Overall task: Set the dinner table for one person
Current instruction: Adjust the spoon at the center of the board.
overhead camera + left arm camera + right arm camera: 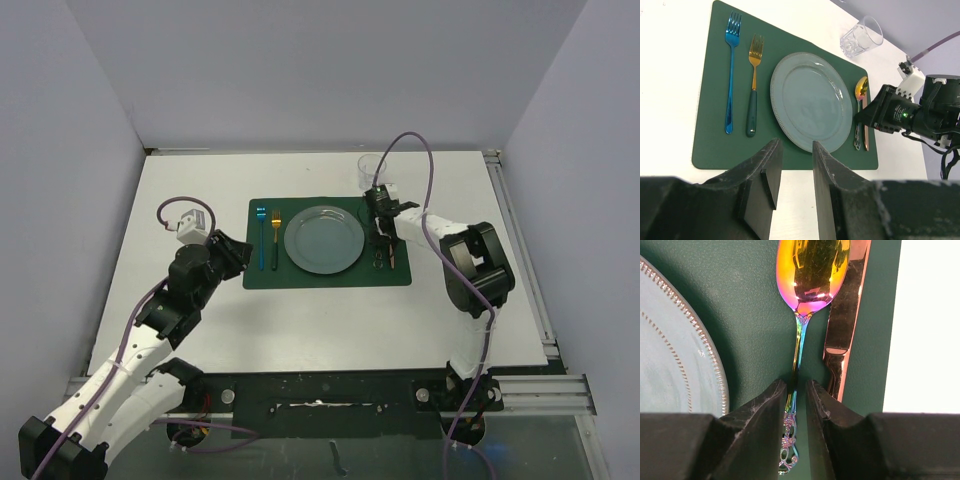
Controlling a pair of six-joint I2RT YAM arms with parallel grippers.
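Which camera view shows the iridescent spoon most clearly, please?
The right wrist view: the spoon fills the frame, its handle between the right pincer's fingers, beside the knife. The left wrist view shows its bowl and handle end; the right arm hides the middle. From the top it is tiny.

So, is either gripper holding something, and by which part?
Nothing is held. The right gripper straddles the handle of the spoon, with a gap on each side; the left gripper is open and empty.
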